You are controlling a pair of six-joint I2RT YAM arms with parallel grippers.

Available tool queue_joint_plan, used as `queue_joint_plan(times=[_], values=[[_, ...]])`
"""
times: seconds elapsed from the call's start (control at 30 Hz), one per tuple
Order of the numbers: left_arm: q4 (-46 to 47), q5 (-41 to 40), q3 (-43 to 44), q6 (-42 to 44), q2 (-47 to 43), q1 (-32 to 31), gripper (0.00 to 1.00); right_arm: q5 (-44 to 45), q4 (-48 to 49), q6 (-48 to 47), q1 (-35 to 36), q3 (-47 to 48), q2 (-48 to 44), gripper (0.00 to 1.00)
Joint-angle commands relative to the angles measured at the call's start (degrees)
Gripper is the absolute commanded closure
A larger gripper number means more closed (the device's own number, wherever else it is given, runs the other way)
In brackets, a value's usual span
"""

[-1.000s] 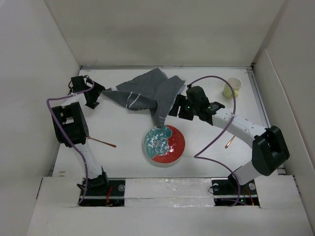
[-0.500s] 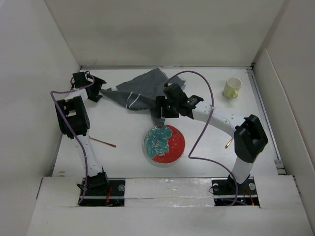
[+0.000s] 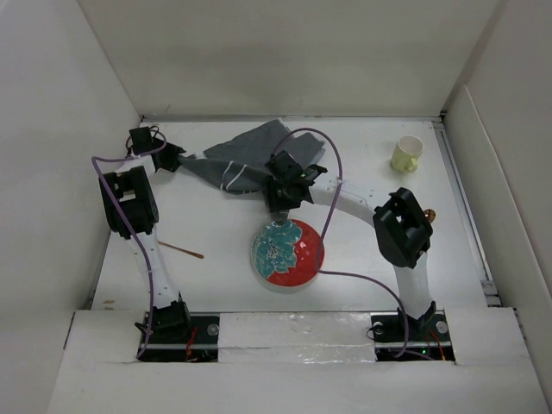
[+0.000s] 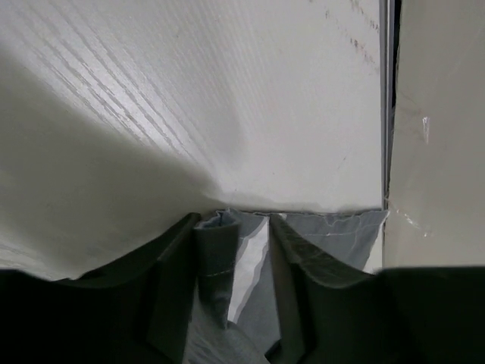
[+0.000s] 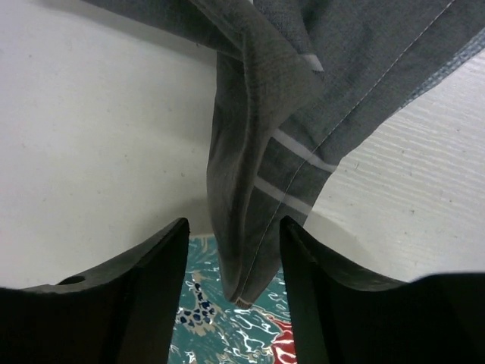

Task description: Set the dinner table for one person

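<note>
The dark grey striped cloth lies crumpled at the back of the white dinner table. My left gripper is at the cloth's left corner. In the left wrist view that gripper has a fold of cloth between its narrowed fingers, and a gap still shows. My right gripper hangs over the cloth's lower tail. In the right wrist view it is open, with the cloth's tip dangling untouched between the fingers above the red and teal plate.
The plate sits in the middle near the front. A pale yellow cup stands at the back right. A thin brown stick lies at the left. A small brown thing peeks out beside the right arm's elbow. White walls close in all round.
My right arm has swung left, from the cloth's right side to its lower tail above the plate. Both grippers have narrowed, the left one around the cloth's corner.
</note>
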Motion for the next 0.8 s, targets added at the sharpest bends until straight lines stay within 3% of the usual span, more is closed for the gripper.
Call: queue_joint_plan(times=[0.0,0.07,0.1,0.17,0.2,0.4,0.5,0.77], values=[[1.7,1.2,0.0,-0.8,-0.4,0.2,0.65,2.4,-1.2,-1.4,0.7,3.2,0.2,0.54],[2.2,1.3,-0.3,-0.9,-0.6,0.2,0.77,3.5,-0.9,-1.1,0.7,2.5,-0.3,0.65],[2.2,1.4,-0.3,-0.9,-0.7,0.2,0.83,5.1,-0.8,-1.0,0.7,1.5,-1.2,0.8],[2.4,1.3,-0.4,-0.7,-1.7,0.2,0.99,6.7,-0.6,-1.3,0.7,0.6,-2.2,0.94],[2.7,1.6,-0.4,-0.6,-2.3,0.2,1.0,9.1,-0.8,-1.3,0.7,0.1,-2.8,1.0],[6.2,5.6,0.8,-0.2,-12.2,-1.0,1.0,20.5,-4.3,-3.9,-1.5,3.4,-11.0,1.0],[5.8,5.7,3.7,1.1,-21.6,-1.8,1.0,24.5,-5.4,-8.4,-4.6,8.2,-17.4,1.0],[6.9,4.7,5.3,0.6,-42.0,-1.8,1.0,27.2,-5.0,-13.7,-10.4,17.1,-31.5,1.0]])
